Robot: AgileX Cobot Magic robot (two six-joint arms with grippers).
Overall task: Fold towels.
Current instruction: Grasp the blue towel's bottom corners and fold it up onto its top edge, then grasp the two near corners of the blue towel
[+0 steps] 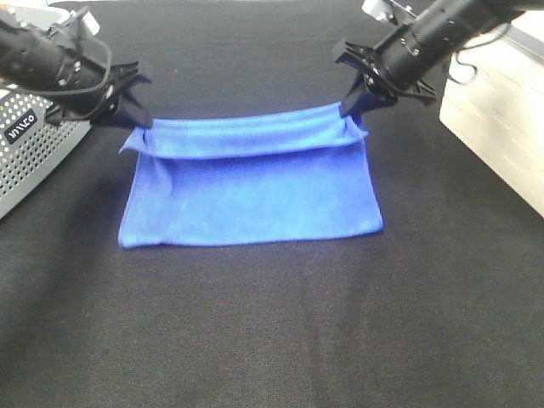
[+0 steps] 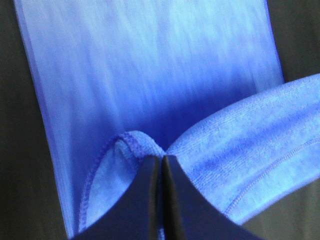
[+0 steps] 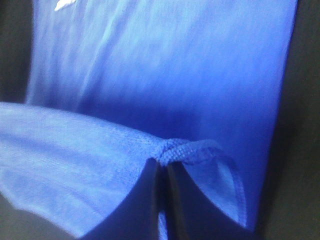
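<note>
**Fingers (image 1: 134, 113) shut on both far corners of the blue towel (image 1: 255, 191): slip, skew and drag risks**

Left fingers (image 2: 147, 200) pressed together with no gap, pinching a small bunch of hem at the far-left corner. Right fingers (image 3: 142, 200) likewise closed on the bunched far-right hem. Grip in both cases shallow, on the very corner only.

Towel flat on the black table (image 1: 272, 340), near edge down. Far edge raised and turned toward the near side as a band slung between the two corners, sagging slightly in the middle. Fold judged nearly finished.

Risks noted:
- Corner loss. Cause: thin bite on the hem, plus any spreading of the arms and added tension along the band.
- Skewed fold. Cause: unequal travel of the two sides; band not quite level in the high view.
- Creasing or a doubled ridge. Cause: slack middle touching down ahead of the corners.
- Shifted lower layer. Cause: pull carried through the fold line, with little but friction on the table against it.
- Arm contact. Cause: grey perforated box (image 1: 25, 144) close beside the left arm (image 1: 42, 59), white box (image 1: 501, 110) close beside the right arm (image 1: 442, 34).
</note>
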